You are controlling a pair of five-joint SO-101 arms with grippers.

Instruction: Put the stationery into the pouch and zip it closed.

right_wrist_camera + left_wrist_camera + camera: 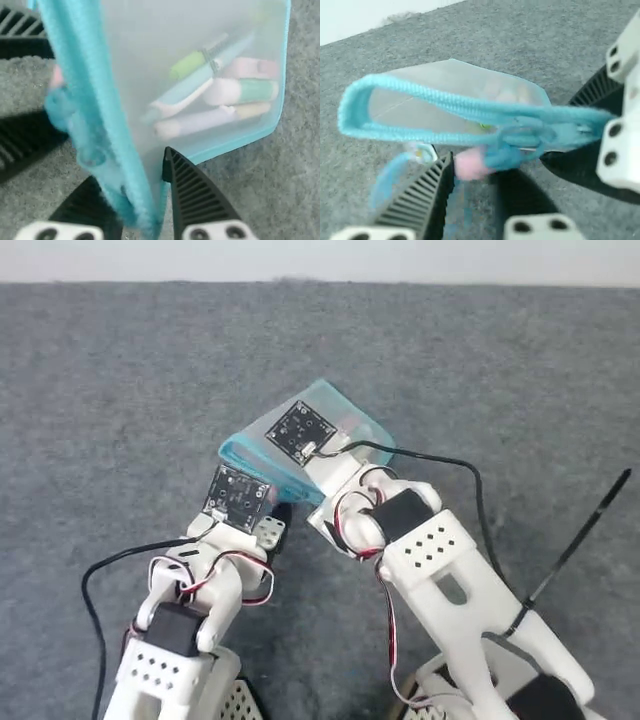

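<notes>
Grey felt-like cloth (100, 390) covers the table. At the left, the left gripper (472, 169) is almost closed. Its 2 black ribbed fingers (420, 200) pinch the zip pull (507, 149), a blurred turquoise slider. A small pink tab (469, 167) on the pull sits exactly between the fingertips. A pale blue cord (387, 177) hangs just beside 1 finger.

Ahead of these fingertips is the pouch (450, 85), translucent with a thick turquoise zip band. On the far side of the pull from the other arm, the 2 zip edges stand apart in an open loop, so the mouth is not closed there.

Further right, the right gripper (131, 172) is closed on the zip edge of the pouch, with 1 black finger on each side of the turquoise band. The 2 grippers are near each other, with the pull between them.

The stationery (215, 90) is inside the pouch, beyond the fingertips of the right gripper. It is several pens and markers in green, pink, turquoise and lilac, lying together against the far wall.

At the far right, a thin black strip (580, 535) sticks out from the right arm.
</notes>
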